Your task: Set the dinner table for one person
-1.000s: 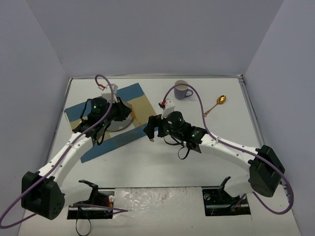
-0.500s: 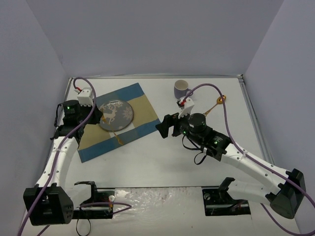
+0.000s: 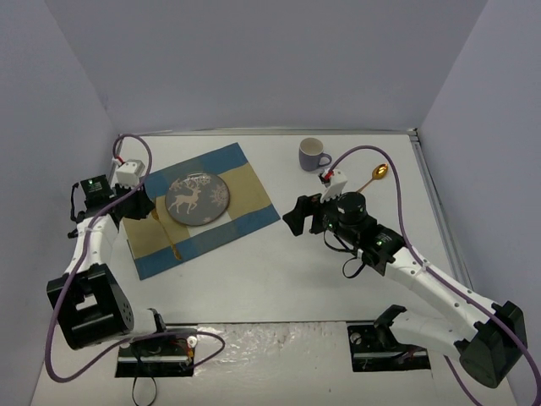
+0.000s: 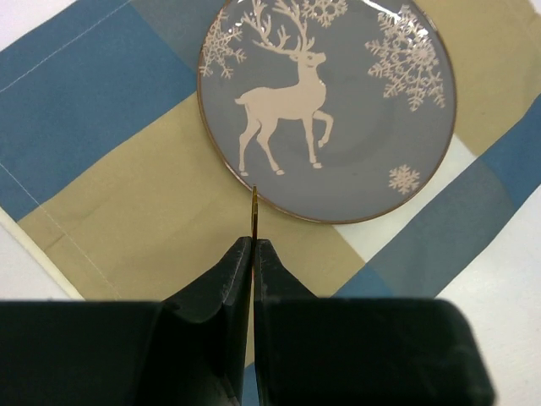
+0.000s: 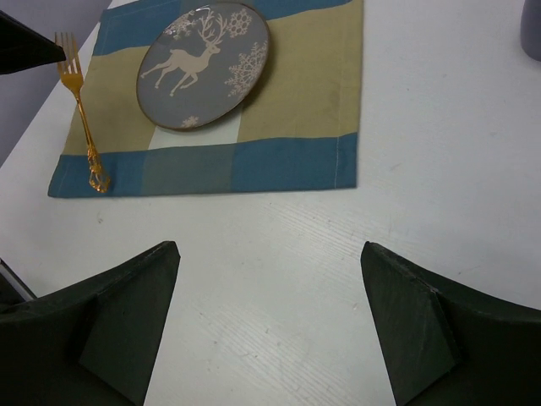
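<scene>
On the white dinner table (image 3: pixel 279 271) lies a blue-and-tan placemat (image 3: pixel 245 199) with a grey deer plate (image 3: pixel 197 199) on it. My left gripper (image 3: pixel 142 207) is at the mat's left side. It is shut on the head end of a gold fork (image 3: pixel 166 234), whose handle runs along the mat left of the plate. In the left wrist view a thin gold sliver (image 4: pixel 254 207) sticks out of the shut jaws (image 4: pixel 254 241) toward the plate (image 4: pixel 330 110). My right gripper (image 3: pixel 296 218) hangs open over bare table right of the mat, with nothing between its fingers (image 5: pixel 270 313).
A lavender mug (image 3: pixel 314 154) stands at the back of the table. A gold spoon (image 3: pixel 376 176) lies to its right. Grey walls close in the table on three sides. The right wrist view shows the fork (image 5: pixel 80 110) and the plate (image 5: pixel 203 63) on the mat.
My left arm has drawn back to the left off the plate, carrying the fork to the mat's left side. My right arm has swung right and back, and its jaws opened slightly wider.
</scene>
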`<state>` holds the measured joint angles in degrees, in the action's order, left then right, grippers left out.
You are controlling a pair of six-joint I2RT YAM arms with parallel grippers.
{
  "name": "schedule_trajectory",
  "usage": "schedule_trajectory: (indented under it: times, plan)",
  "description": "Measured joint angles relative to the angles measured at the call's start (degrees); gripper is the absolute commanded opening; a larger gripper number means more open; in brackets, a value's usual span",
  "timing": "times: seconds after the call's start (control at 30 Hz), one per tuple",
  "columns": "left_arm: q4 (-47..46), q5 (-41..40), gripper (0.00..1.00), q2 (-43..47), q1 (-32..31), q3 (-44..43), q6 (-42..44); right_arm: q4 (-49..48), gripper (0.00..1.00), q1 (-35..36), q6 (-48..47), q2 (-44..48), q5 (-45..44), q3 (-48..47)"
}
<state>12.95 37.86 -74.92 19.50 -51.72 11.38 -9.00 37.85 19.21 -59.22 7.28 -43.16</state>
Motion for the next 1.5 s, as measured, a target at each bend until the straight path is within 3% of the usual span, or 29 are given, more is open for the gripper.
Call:
schedule_trajectory:
  times: [0.33,0.9,1.43,1.5]
  plan:
    - [2.2,6.6,0.00,-11.4,7.0,-7.8,7.4,1.1,0.86,-0.3,0.7,0.3,2.2,1.7]
    - [7.0,14.8,0.00,-25.4,9.4,-17.5,12.9,1.6,0.86,-1.3,0.7,-3.4,2.5,1.9]
    - [10.0,15.4,0.00,-30.3,9.8,-18.0,14.2,1.6,0.86,-1.9,0.7,-4.0,2.6,1.9]
    - [10.1,14.8,0.04,-30.3,9.8,-18.0,14.2,1.6,0.86,-1.9,0.7,-4.0,2.6,1.9]
